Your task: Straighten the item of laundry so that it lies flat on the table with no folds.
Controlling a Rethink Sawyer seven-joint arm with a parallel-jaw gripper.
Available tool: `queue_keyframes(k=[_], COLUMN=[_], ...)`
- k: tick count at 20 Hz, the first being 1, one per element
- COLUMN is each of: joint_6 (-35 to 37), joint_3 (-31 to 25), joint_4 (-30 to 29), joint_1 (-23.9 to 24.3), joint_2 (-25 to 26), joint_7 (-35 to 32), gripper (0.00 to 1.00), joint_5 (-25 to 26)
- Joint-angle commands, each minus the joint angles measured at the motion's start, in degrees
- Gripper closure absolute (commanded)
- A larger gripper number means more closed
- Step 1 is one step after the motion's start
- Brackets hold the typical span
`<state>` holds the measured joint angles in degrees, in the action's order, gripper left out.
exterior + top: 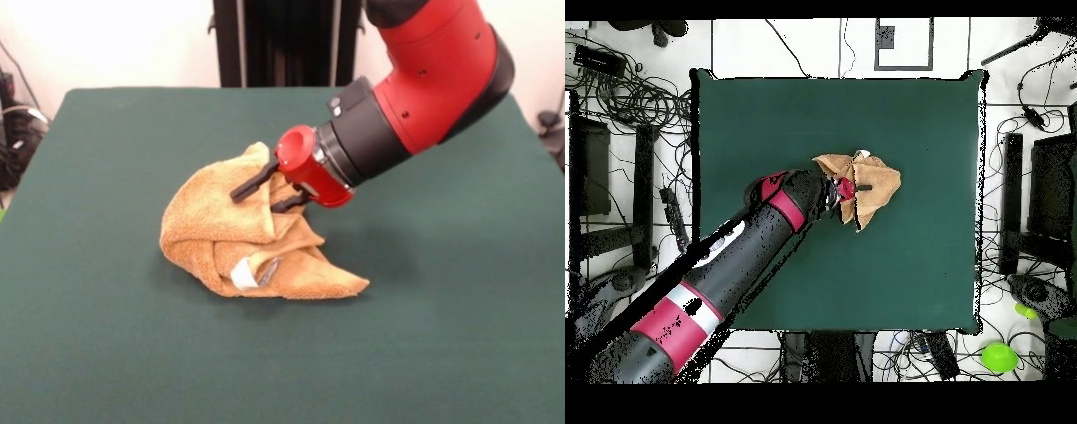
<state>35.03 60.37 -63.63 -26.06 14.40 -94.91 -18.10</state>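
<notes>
The orange-tan terry towel (221,234) lies bunched in a folded heap near the middle of the dark green table (441,336). One part rises to a peak beside the gripper, and its small white tag (242,275) shows at the front. My gripper (256,201) reaches in from the right, tilted down. Its two black fingers (252,184) are open around a raised fold of the towel. In the overhead view the gripper (849,190) sits on the towel (873,185), left of its centre.
Green table surface (765,120) surrounds the towel on all sides. The red and black arm (725,270) crosses the table's lower left corner in the overhead view. Cables and equipment lie on the floor around the table.
</notes>
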Motion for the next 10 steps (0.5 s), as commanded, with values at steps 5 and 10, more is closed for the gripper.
queue_keyframes(k=[5,10], joint_6=[-5.6,-8.7], joint_3=[-3.2,-5.4], joint_4=[2.0,1.5], joint_1=[1.2,2.3], joint_2=[0.1,-1.9], joint_7=[-11.2,-11.9], gripper=[1.0,1.0], joint_5=[4.3,3.7])
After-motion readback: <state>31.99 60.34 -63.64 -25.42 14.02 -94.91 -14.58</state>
